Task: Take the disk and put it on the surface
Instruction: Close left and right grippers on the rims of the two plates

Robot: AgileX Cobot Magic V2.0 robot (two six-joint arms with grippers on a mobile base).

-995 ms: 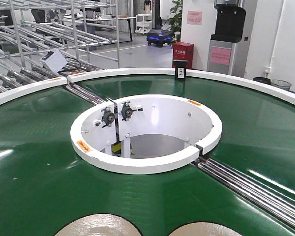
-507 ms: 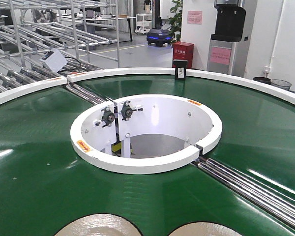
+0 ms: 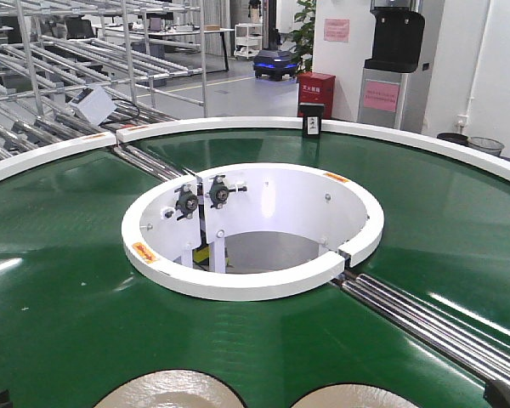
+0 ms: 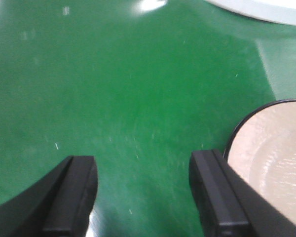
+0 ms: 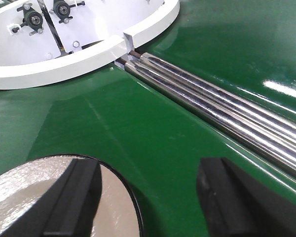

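I am hanging both grippers low over the green belt (image 3: 68, 280), and neither is gripping anything. My left gripper (image 4: 144, 197) is standing spread, with the left disk (image 4: 271, 168) lying flat just beside its right finger. My right gripper (image 5: 150, 197) is gaping too, hanging to the right of the right disk (image 5: 29, 197), clear of its rim. The dark tabletop is not showing.
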